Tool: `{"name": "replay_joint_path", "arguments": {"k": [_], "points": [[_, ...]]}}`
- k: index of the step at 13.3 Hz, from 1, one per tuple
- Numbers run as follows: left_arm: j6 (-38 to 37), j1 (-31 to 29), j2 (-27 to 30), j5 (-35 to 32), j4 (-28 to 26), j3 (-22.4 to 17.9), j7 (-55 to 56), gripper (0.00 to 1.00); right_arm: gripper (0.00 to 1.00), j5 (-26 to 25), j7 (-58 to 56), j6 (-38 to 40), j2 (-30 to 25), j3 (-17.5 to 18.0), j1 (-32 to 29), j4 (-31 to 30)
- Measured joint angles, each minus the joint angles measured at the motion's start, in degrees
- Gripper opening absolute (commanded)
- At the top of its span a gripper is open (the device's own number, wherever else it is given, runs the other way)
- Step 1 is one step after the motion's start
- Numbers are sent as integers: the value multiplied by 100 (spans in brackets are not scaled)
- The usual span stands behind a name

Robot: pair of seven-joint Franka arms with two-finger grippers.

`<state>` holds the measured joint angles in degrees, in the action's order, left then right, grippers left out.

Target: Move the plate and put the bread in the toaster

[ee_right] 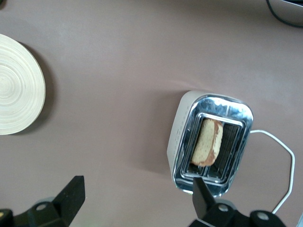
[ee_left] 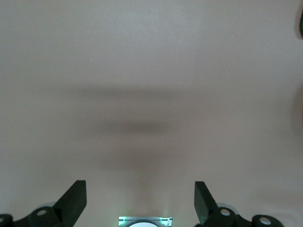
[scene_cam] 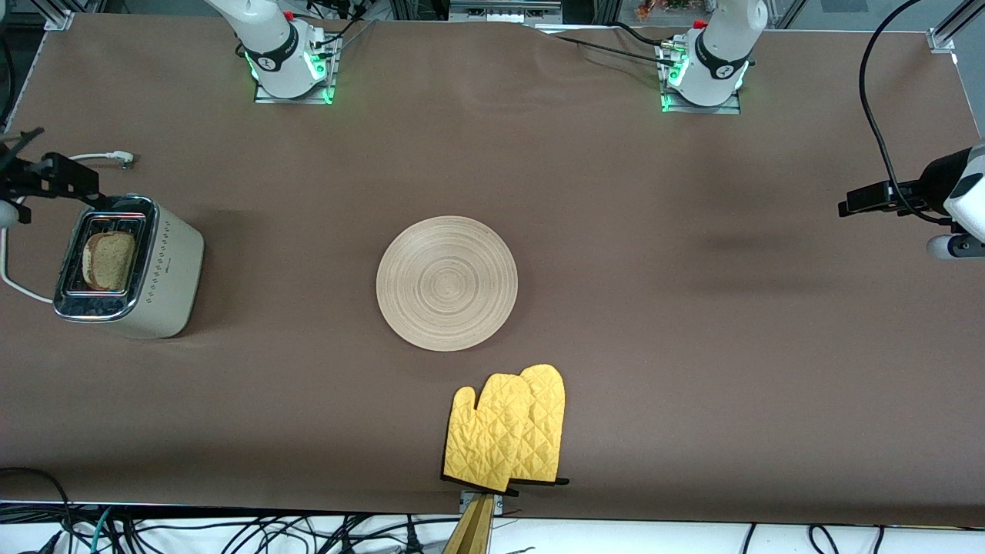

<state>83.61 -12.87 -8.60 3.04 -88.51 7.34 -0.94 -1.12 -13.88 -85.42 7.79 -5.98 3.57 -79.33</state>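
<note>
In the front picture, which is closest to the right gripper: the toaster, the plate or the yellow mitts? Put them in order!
Measured from the right gripper:
1. Toaster, just beside the gripper, at the right arm's end.
2. Plate, mid-table.
3. Yellow oven mitts, nearest the front camera.

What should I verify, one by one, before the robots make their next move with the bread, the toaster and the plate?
1. Bread in a toaster slot: ok, it stands in one slot, top edge showing.
2. Plate carries nothing: ok, it lies bare at the table's middle.
3. Right gripper has let go: ok, fingers open and holding nothing, up over the table beside the toaster.
4. Left gripper free: ok, fingers open over bare table at the left arm's end; this arm waits.
5. Yellow oven mitts out of the way: ok, nearer the front camera than the plate, apart from it.
6. Toaster lever pressed: cannot tell.
</note>
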Motion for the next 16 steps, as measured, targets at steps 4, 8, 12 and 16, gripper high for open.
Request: {"name": "replay_joint_path", "arguments": {"k": [4, 8, 12, 16], "points": [[-2, 0, 0, 1, 0, 4, 0, 100, 100, -5, 795, -5, -394, 102, -202, -455], [-5, 0, 0, 1, 0, 9, 0, 100, 100, -4, 888, -120, -424, 134, -459, -775], [-5, 15, -1, 3, 0, 43, 0, 100, 100, -4, 895, -162, -320, 185, -470, -744], [-5, 15, -1, 3, 0, 45, 0, 100, 100, -4, 901, -162, -310, 192, -471, -730]]}}
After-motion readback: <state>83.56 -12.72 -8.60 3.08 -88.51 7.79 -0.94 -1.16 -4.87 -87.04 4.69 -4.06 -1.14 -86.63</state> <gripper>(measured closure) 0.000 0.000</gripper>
